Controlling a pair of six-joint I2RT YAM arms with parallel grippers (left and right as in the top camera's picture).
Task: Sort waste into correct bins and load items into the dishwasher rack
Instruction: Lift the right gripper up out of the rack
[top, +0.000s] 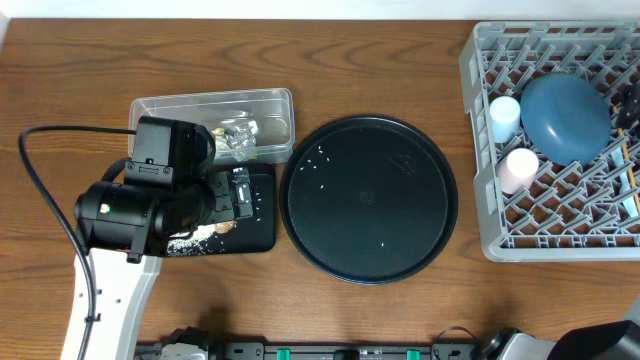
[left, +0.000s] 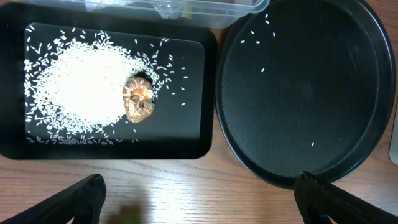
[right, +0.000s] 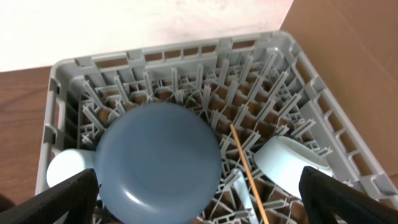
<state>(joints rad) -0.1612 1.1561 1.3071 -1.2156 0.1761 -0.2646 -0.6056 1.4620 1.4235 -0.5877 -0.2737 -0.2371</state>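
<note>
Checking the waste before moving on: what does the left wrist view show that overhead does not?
Only the left wrist: the heap of loose white rice grains with the small brown food lump at its right edge, in plain sight; overhead, the left arm covers most of it. Only overhead: the large grey lattice dishwasher rack holding the dark blue plate, light blue cup and pinkish-white cup. Both: the shallow black rectangular tray, the large round black tray with stray grains, the clear plastic tub.
</note>
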